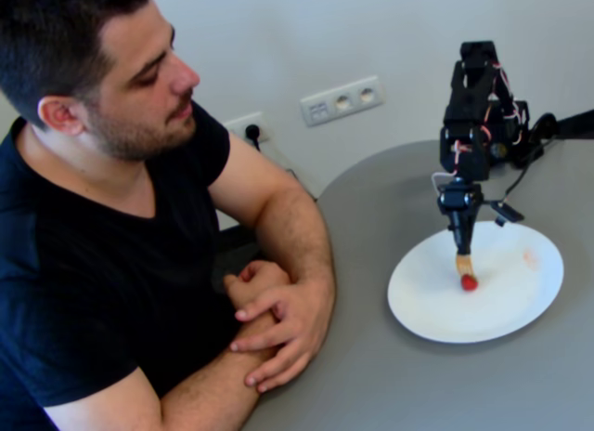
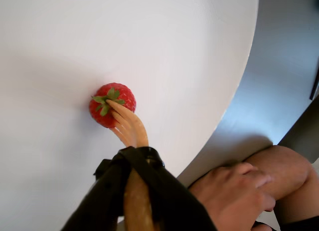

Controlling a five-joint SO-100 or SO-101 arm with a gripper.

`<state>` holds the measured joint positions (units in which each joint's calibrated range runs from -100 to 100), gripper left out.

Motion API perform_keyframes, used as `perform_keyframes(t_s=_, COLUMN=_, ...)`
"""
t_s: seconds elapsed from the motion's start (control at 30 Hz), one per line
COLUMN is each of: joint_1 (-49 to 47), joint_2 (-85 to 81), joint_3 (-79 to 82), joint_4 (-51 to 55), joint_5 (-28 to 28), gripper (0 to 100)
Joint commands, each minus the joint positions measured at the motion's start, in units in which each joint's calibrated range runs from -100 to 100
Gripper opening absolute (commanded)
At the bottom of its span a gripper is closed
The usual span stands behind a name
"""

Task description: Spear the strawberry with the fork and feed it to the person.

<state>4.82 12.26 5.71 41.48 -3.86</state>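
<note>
White plate (image 1: 520,306) on grey table (image 1: 371,375) holds 1 strawberry (image 2: 110,104) — right at fork (image 2: 127,125) tips, touching. Arm (image 1: 478,106) points straight down over plate; gripper (image 1: 462,228) clamped on fork handle. Man (image 1: 102,217) sits beside table, forearms crossed on edge, looking down.

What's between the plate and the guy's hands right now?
Only bare grey table between the white plate and the person's folded hands in the fixed view; the wrist view shows the same stretch clear.
</note>
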Motion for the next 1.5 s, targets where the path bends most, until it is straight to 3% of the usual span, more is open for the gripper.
perform_keyframes(t_s=0.0, joint_1=0.4, joint_2=-2.06, joint_3=-6.25, joint_4=3.51, joint_5=0.19, gripper=2)
perform_keyframes(t_s=1.0, joint_1=0.1, joint_2=9.8, joint_3=-9.58, joint_4=4.03, joint_5=-1.81, gripper=2)
perform_keyframes(t_s=1.47, joint_1=1.07, joint_2=9.63, joint_3=-32.67, joint_4=21.18, joint_5=-1.28, gripper=2)
